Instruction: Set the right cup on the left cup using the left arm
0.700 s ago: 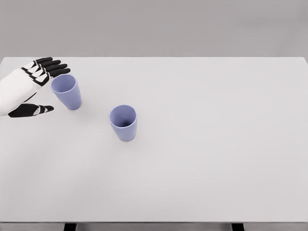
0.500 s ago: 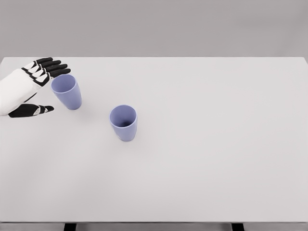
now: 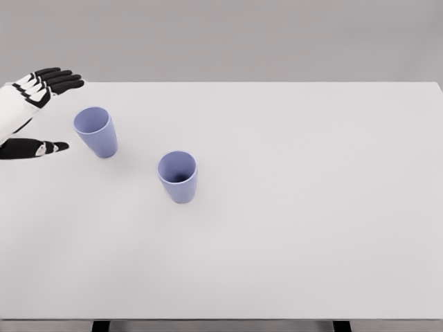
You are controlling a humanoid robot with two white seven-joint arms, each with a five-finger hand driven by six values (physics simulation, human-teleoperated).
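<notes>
Spanning nearly the whole head view, the white table (image 3: 291, 263) carries only two things, both toward its left half. The left cup (image 3: 95, 131), a lavender tumbler, stands upright near the far-left edge, mouth up. The right cup (image 3: 178, 176), its twin, also stands upright, nearer to the camera and to the right of the first, clearly apart from it with bare tabletop between.

At the far left edge, the left hand (image 3: 31, 111) shows only in part: white palm, black fingers (image 3: 59, 77) stretched out toward the right, thumb lower and separate. They are spread and hold nothing. The hand sits just left of the left cup without touching it, though whether it hovers above the table or rests close to it is hard to judge from this angle.

What the coming move turns on is this: the cup to be picked lies to the right of and nearer than the fingertips, and the left cup stands almost directly between hand and target. Its long axis is vertical, so a side grasp around the wall seems apt, with the reach probably needing to pass over or on the near side of the left cup. No right arm is visible.
</notes>
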